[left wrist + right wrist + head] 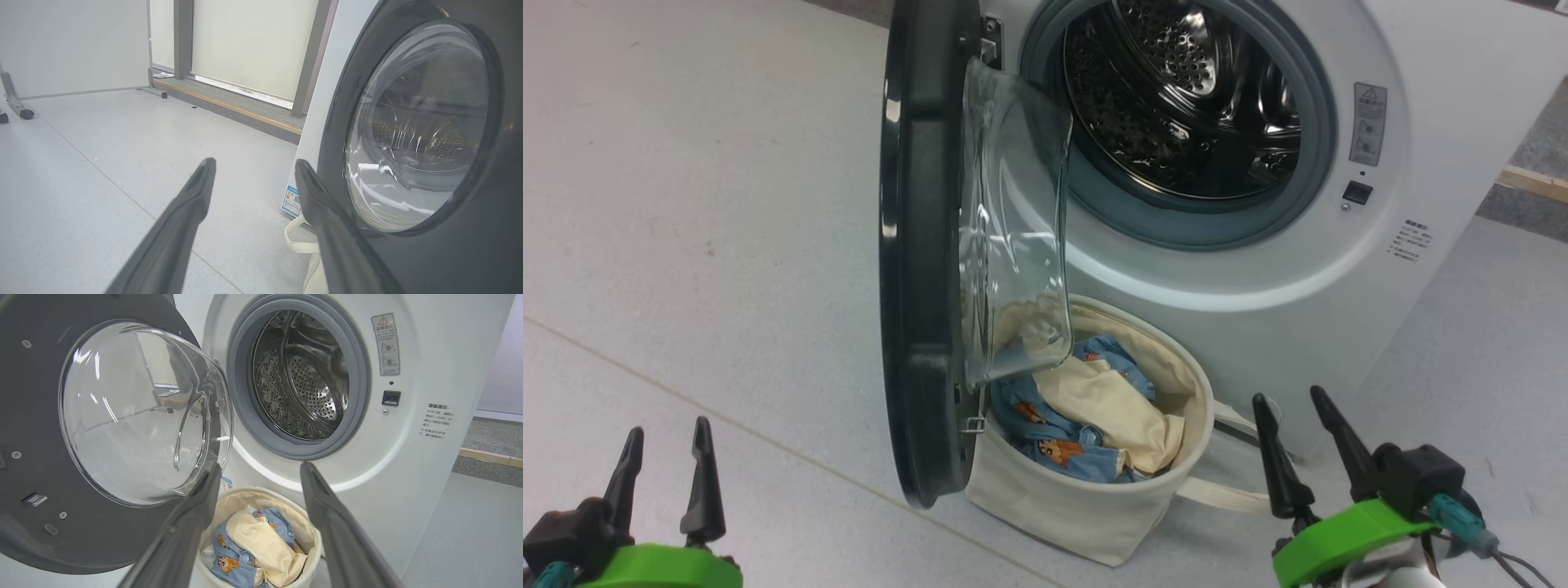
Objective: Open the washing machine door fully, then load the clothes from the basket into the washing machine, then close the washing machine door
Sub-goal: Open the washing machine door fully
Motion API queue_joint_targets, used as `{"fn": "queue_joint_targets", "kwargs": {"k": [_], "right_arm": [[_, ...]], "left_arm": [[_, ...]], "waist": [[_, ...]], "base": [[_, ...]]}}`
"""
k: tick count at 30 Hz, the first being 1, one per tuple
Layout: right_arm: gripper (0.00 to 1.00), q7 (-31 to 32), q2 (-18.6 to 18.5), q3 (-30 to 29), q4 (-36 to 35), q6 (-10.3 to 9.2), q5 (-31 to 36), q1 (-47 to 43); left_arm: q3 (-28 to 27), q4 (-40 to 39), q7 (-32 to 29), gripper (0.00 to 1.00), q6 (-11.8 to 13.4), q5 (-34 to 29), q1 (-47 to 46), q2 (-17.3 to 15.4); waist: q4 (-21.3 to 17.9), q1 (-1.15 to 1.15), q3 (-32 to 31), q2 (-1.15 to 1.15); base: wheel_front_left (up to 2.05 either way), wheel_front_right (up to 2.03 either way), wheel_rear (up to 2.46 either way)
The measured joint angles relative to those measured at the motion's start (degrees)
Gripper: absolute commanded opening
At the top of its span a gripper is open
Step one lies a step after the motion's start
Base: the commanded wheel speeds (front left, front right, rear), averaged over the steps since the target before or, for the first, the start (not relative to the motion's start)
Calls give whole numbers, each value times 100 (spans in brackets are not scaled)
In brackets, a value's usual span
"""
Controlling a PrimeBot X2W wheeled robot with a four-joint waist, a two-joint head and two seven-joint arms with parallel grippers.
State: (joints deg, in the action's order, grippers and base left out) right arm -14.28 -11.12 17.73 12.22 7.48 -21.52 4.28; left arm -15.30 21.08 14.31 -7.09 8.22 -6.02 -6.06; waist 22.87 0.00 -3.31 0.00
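Door [923, 245] open, clothes [1086, 408] in basket [1078, 506] under it, drum [1176, 106] seemingly empty. My left gripper [667, 429], right gripper [1290, 397] both spread, holding nothing.

Warning-triangle sticker [385, 344] on washing machine [408, 477]; text illegible.

Left end effector [668, 426], right end effector [1289, 394]: dark tapered fingers [1279, 465], green collars [1347, 531].

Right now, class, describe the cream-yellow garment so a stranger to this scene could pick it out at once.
Find the big white washing machine. At its foot stands a small cream cloth basket. Inside, the plain cream-yellow garment lies on top of blue fabric printed with bears; it alone has no pattern.
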Motion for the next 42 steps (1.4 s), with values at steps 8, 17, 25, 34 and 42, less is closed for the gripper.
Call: {"fn": "queue_joint_targets", "kwargs": {"k": [8,17,25,34,42], "right_arm": [[100,0,-1,54,44,0,-5,4],[100,0,0,43,33,0,-27,20],[100,0,2,48,15,0,-27,25],[100,0,-4,53,-11,0,-27,92],[100,0,-33,35,-25,0,-34,135]], "left_arm": [[-11,68,0,100,0,0,0,2],[192,-502,0,0,-4,3,-35,71],[1172,-2457,43,0,-5,62,-588,299],[2356,-3008,43,0,5,54,-621,342],[2693,-1885,57,0,336,142,-335,334]], "waist": [[-22,0,-9,0],[-106,0,-29,0],[-318,0,-55,0],[-711,0,-9,0],[-1120,0,123,0]], "base": [[0,0,0],[0,0,0],[0,0,0],[0,0,0],[0,0,0]]}}
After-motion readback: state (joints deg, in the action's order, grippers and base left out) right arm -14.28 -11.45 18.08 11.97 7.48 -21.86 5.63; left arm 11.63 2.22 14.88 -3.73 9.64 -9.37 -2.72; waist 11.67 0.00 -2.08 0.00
